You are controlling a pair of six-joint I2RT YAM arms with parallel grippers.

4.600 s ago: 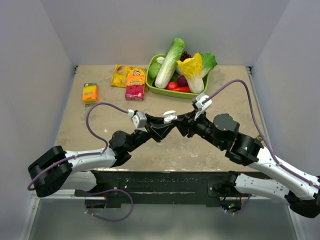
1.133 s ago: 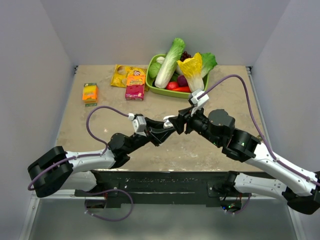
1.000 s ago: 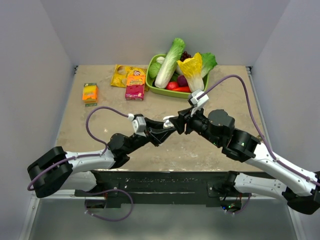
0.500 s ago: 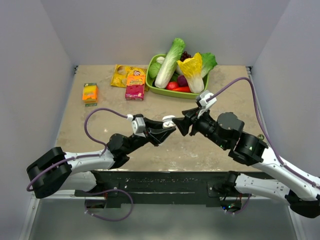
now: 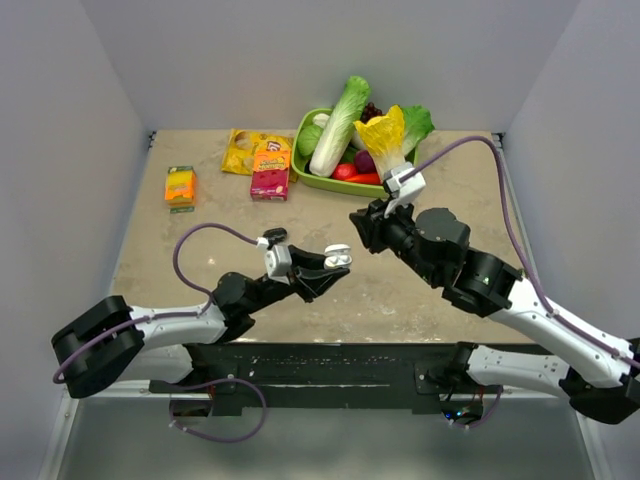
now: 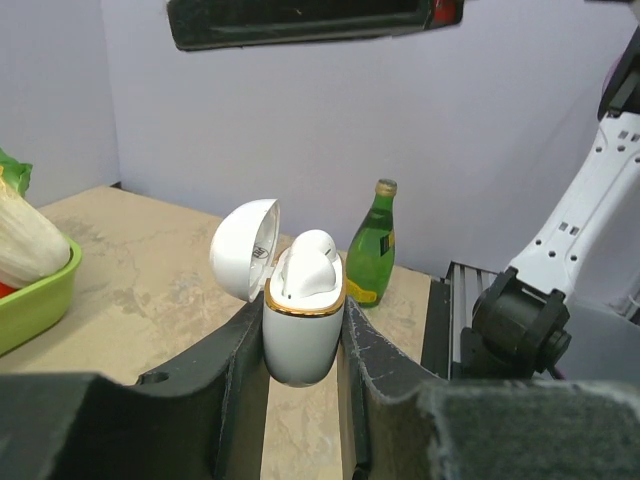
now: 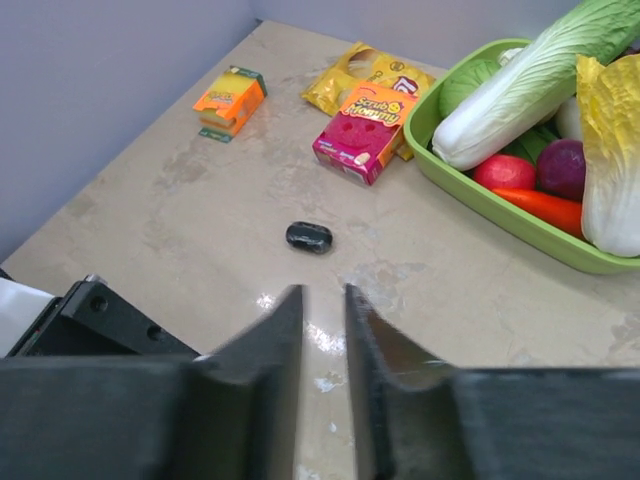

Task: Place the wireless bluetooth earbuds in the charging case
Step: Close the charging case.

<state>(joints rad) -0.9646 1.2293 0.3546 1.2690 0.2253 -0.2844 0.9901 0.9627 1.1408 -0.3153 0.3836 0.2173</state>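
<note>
The charging case (image 6: 303, 335) is white with a gold rim, and its lid (image 6: 243, 250) is hinged open to the left. My left gripper (image 6: 303, 345) is shut on its body and holds it upright above the table (image 5: 200, 230). A white earbud (image 6: 306, 268) sits in the case's mouth; I cannot tell whether a second one lies behind it. From above, the case (image 5: 337, 256) shows at the left gripper (image 5: 333, 266). My right gripper (image 5: 358, 222) hangs up and to the right of it, apart from it. In its wrist view the right gripper (image 7: 323, 292) has a narrow gap and nothing between its fingers.
A green tray (image 5: 305, 172) of vegetables stands at the back. A pink box (image 5: 269, 183), a yellow bag (image 5: 238, 152) and an orange box (image 5: 180, 186) lie to its left. A small black object (image 7: 309, 237) lies on the table. A green bottle (image 6: 372, 257) stands behind the case.
My right gripper has drawn back from the case, up and to the right, and its jaws have narrowed. The left gripper has brought the case a little nearer.
</note>
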